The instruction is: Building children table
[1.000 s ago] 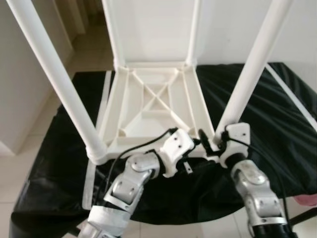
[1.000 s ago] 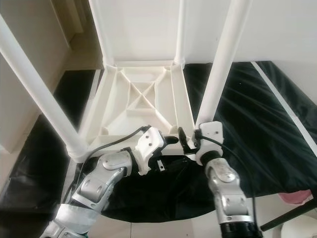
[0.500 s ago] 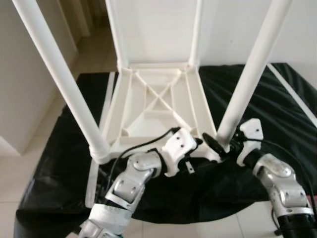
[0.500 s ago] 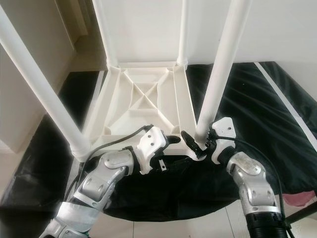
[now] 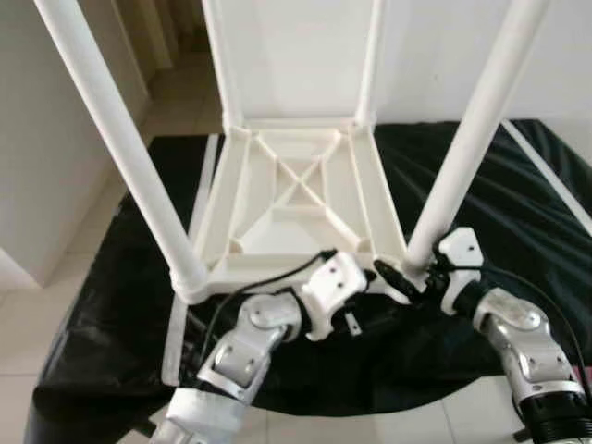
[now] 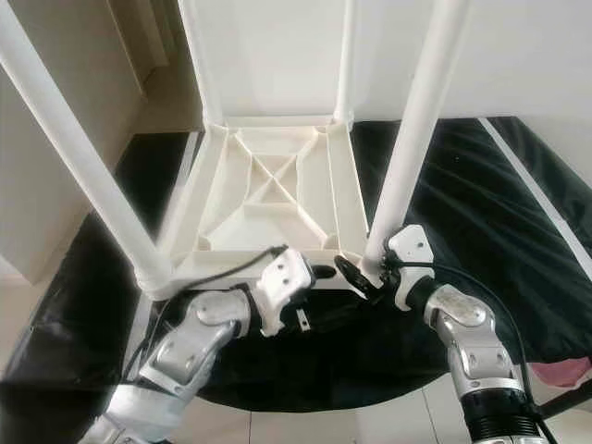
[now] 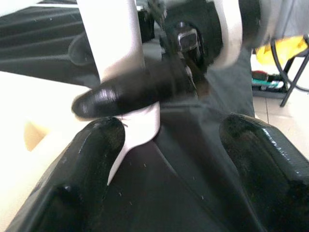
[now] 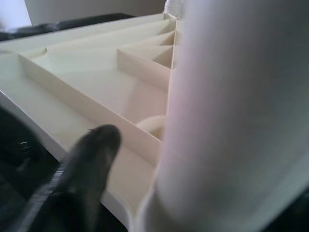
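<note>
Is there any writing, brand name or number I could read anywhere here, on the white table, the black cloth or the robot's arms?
None can be read: the upturned white table, its legs, the black cloth and the left hand and right hand carry no legible text.

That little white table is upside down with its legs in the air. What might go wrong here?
The right tool is at the base of the near right leg; a sideways push there may tilt or loosen the tall leg. The upturned tabletop lies on a loose black cloth, so it may slide. The left tool sits close by; the two could bump.
</note>
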{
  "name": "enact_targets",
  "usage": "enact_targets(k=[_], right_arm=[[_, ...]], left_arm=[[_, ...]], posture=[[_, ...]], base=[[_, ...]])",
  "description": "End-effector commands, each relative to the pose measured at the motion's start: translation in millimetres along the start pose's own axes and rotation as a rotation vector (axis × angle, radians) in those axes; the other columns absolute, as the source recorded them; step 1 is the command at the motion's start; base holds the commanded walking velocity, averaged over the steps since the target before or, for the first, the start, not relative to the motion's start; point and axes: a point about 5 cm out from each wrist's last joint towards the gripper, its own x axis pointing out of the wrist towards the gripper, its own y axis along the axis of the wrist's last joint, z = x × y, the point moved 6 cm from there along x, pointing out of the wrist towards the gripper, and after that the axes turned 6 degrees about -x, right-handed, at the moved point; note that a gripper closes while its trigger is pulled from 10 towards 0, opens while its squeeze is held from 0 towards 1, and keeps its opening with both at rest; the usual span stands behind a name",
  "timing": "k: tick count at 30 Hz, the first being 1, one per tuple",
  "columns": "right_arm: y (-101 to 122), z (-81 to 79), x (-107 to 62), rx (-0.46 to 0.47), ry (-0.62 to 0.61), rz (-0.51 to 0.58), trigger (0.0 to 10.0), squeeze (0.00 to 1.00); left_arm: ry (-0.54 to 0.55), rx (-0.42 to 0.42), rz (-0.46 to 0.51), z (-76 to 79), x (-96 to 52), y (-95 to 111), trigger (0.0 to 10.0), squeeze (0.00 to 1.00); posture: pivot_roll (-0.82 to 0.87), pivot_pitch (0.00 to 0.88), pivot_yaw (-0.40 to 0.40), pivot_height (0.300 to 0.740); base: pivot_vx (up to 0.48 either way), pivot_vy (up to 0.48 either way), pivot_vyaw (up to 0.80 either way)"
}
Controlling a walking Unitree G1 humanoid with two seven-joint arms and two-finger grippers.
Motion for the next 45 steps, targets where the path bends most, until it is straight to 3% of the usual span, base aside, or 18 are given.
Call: enact_targets(k=[1,8,9,10,11,14,15,20,28,29,31,33,37,38,39,41,45], right_arm=[[-13,-9.4,0.0,-0.002,0.041,-0.046,0.0,0.00],[-29,-7.3,-6.2,-0.027,0.008,-0.119,0.0,0.00],[-34,-4.2,-8.4,-0.009,-0.029,-0.145,1.6,0.00],[-34,-4.2,-8.4,-0.009,-0.029,-0.145,1.6,0.00],[-33,-2.2,-9.1,0.019,-0.059,-0.145,9.4,0.00],[-33,-2.2,-9.2,0.024,-0.064,-0.143,9.4,0.00],[-36,-2.0,-11.0,0.010,-0.121,-0.166,10.0,0.00],[-37,2.1,-12.1,0.007,-0.222,-0.174,10.0,0.00],[-28,9.2,-7.3,0.078,-0.446,-0.128,10.0,0.00],[-26,10.7,-6.6,0.118,-0.543,-0.119,10.0,0.00],[-24,10.9,-6.5,0.146,-0.602,-0.110,10.0,0.00],[-23,17.8,-12.1,0.178,-0.743,-0.108,10.0,0.00],[-27,19.9,-17.8,0.220,-0.852,-0.123,10.0,0.00],[-31,5.8,-11.7,0.298,-0.919,-0.141,10.0,0.00],[-31,5.8,-11.7,0.298,-0.919,-0.141,10.0,0.00],[-27,-13.0,3.5,0.346,-0.866,-0.132,10.0,0.00],[-25,-16.9,7.5,0.346,-0.842,-0.127,10.0,0.00]], left_arm=[[0.065,0.008,-0.015,-5.5,-2.1,-7,10.0,0.00],[0.114,0.047,-0.014,-16.0,-5.1,-7,10.0,0.00],[0.122,0.058,-0.014,-17.7,-5.4,-7,10.0,0.00],[0.122,0.058,-0.014,-17.7,-5.4,-7,10.0,0.00],[0.126,0.062,-0.015,-18.3,-5.6,-7,10.0,0.00],[0.126,0.061,-0.014,-18.2,-5.7,-7,10.0,0.00],[0.127,0.066,-0.007,-17.1,-5.5,-6,10.0,0.00],[0.142,0.090,0.003,-17.8,-5.8,-5,10.0,0.00],[0.172,0.112,0.017,-23.7,-4.4,-3,10.0,0.00],[0.172,0.114,0.019,-24.0,-4.2,-2,10.0,0.00],[0.171,0.117,0.020,-24.1,-4.3,-3,10.0,0.00],[0.173,0.119,0.022,-24.8,-4.0,-2,10.0,0.00],[0.174,0.121,0.022,-25.2,-3.8,-2,10.0,0.00],[0.185,0.121,0.031,-27.6,-3.7,1,10.0,0.00],[0.185,0.121,0.031,-27.6,-3.7,1,10.0,0.00],[0.185,0.121,0.040,-27.9,-2.8,3,10.0,0.00],[0.180,0.132,0.042,-27.3,-1.6,3,10.0,0.00]], posture=[[-0.09,0.000,0.044,0.740],[-0.09,0.000,0.041,0.740],[-0.09,0.000,0.041,0.740],[-0.09,0.000,0.041,0.740],[-0.09,0.000,0.042,0.740],[-0.09,0.000,0.043,0.740],[-0.10,0.000,0.043,0.740],[-0.10,0.000,0.044,0.740],[-0.11,0.000,0.047,0.740],[-0.11,0.000,0.045,0.740],[-0.11,0.000,0.045,0.740],[-0.11,0.000,0.045,0.740],[-0.10,0.000,0.035,0.740],[-0.09,0.000,0.031,0.740],[-0.09,0.000,0.031,0.740],[-0.09,0.000,0.029,0.740],[-0.08,0.000,0.024,0.740]], base=[[0.000,0.000,0.00],[0.000,0.000,0.00],[0.000,0.000,0.00],[0.000,0.000,0.00],[0.000,0.000,0.00],[0.000,0.000,0.00],[0.000,0.000,0.00],[0.000,0.000,0.00],[0.000,0.000,0.00],[0.000,0.000,0.00],[0.000,0.000,0.00],[0.000,0.000,0.00],[0.000,0.000,0.00],[0.000,0.000,0.00],[0.000,0.000,0.00],[0.000,0.000,0.00],[0.000,0.000,0.00]])
